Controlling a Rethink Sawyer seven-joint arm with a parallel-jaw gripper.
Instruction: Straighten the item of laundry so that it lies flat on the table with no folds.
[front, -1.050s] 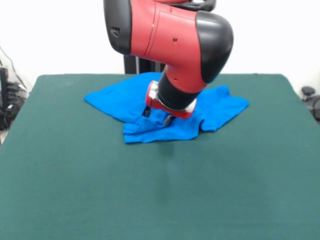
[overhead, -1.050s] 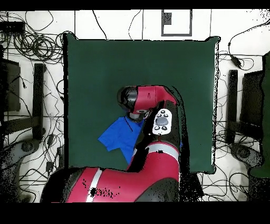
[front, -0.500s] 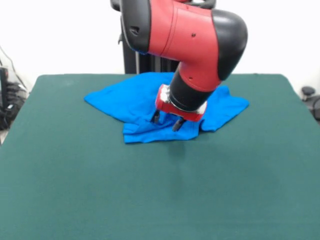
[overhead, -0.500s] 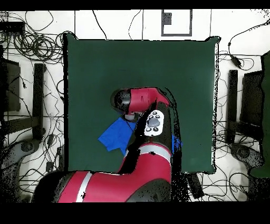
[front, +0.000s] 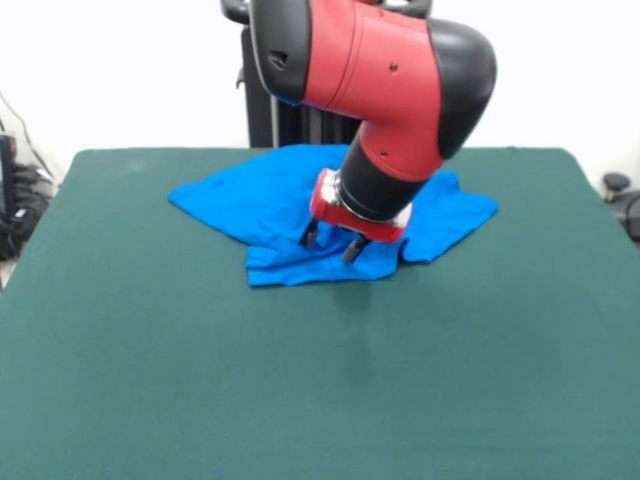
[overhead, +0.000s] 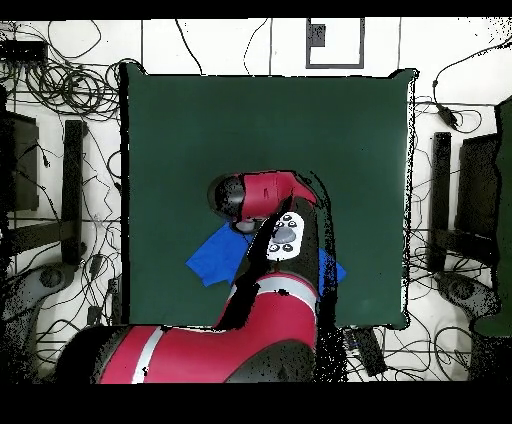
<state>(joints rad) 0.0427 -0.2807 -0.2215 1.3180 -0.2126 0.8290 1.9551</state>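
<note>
The arm is barely shifting since half a second ago; its fingers (front: 331, 241) are hanging apart, holding nothing, just over the crumpled blue T-shirt (front: 262, 205) lying on the green surface (front: 150, 360) toward its far edge.

The table (front: 150, 380) is seen from low across it, close up, with the arm (front: 380, 70) faced. It is seen again from high above, straight down and farther off. The table, arm and shirt (front: 240, 200) are shared.
</note>
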